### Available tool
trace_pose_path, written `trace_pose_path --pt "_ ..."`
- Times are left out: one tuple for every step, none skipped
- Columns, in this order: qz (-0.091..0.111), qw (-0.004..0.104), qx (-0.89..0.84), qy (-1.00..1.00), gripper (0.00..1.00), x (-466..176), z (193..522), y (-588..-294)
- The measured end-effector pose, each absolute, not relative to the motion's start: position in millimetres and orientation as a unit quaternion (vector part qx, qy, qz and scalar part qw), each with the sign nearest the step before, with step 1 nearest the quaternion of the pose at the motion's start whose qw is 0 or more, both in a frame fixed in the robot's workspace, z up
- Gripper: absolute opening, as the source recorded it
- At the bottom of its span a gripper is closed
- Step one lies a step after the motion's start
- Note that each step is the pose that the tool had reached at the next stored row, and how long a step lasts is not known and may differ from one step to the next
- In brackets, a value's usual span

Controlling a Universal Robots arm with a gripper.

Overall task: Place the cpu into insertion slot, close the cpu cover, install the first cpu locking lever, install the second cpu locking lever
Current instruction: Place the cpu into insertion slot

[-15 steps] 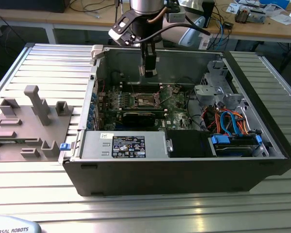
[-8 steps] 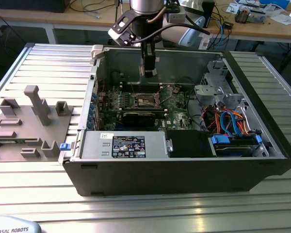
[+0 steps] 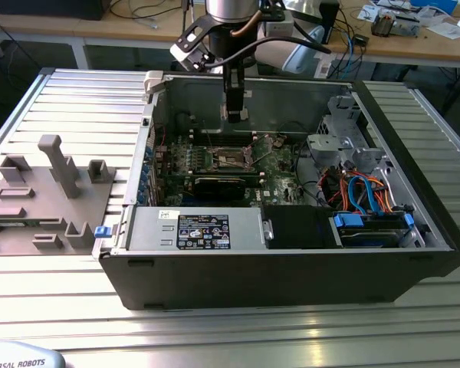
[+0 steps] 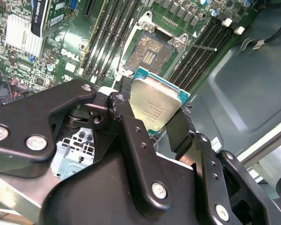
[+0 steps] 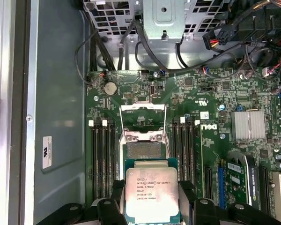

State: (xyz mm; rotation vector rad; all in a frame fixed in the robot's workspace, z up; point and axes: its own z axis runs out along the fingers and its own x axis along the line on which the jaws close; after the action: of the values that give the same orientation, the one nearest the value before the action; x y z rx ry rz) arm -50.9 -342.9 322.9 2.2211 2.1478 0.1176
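Observation:
My gripper (image 3: pixel 234 115) hangs inside the open computer case (image 3: pixel 291 264), above the motherboard. It is shut on the cpu (image 5: pixel 151 194), a square chip with a silver-grey top and green rim, also seen in the second wrist view (image 4: pixel 154 105). Black fingers (image 4: pixel 126 124) press on two opposite edges of the chip. The cpu hangs in the air just short of the insertion slot (image 5: pixel 144 150), whose bare contact field shows (image 4: pixel 150 54). The cpu cover (image 5: pixel 143 108), a silvery frame, stands flipped open at the slot's far side. A thin wire locking lever (image 4: pixel 203 47) sticks out beside the slot.
Dark memory slots (image 5: pixel 103 154) flank the socket on both sides. A finned heatsink (image 5: pixel 248 125) and expansion card (image 5: pixel 246 180) lie nearby. A metal drive cage (image 3: pixel 341 134) with cables (image 3: pixel 368 192) is toward the exterior view's right. A grey fixture plate (image 3: pixel 46 195) lies outside the case.

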Motion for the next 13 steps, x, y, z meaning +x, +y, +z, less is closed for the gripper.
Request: trace_pose_path --pt "0.038 0.025 0.719 0.693 0.54 -50.9 322.9 -342.9" --pt "0.038 0.025 0.721 0.692 0.54 -50.9 322.9 -342.9" --pt "0.038 0.025 0.722 0.690 0.54 -50.9 322.9 -342.9" --pt "0.038 0.025 0.724 0.688 0.54 -50.9 322.9 -342.9" --pt "0.038 0.025 0.727 0.685 0.54 -50.9 322.8 -342.9" --pt "0.038 0.025 0.729 0.683 0.54 -50.9 322.8 -342.9" --pt "0.038 0.025 0.730 0.682 0.54 -50.9 322.8 -342.9" --pt "0.038 0.026 0.731 0.681 0.54 -50.9 322.8 -342.9" --pt "0.037 0.026 0.733 0.679 0.54 -50.9 322.8 -342.9" --pt "0.037 0.026 0.734 0.678 0.54 -50.9 322.8 -342.9" --pt "0.037 0.026 0.735 0.676 0.54 -50.9 322.7 -342.9" --pt "0.037 0.026 0.737 0.675 0.54 -50.9 322.7 -342.9" --pt "0.037 0.026 0.738 0.673 0.54 -50.9 322.7 -342.9"
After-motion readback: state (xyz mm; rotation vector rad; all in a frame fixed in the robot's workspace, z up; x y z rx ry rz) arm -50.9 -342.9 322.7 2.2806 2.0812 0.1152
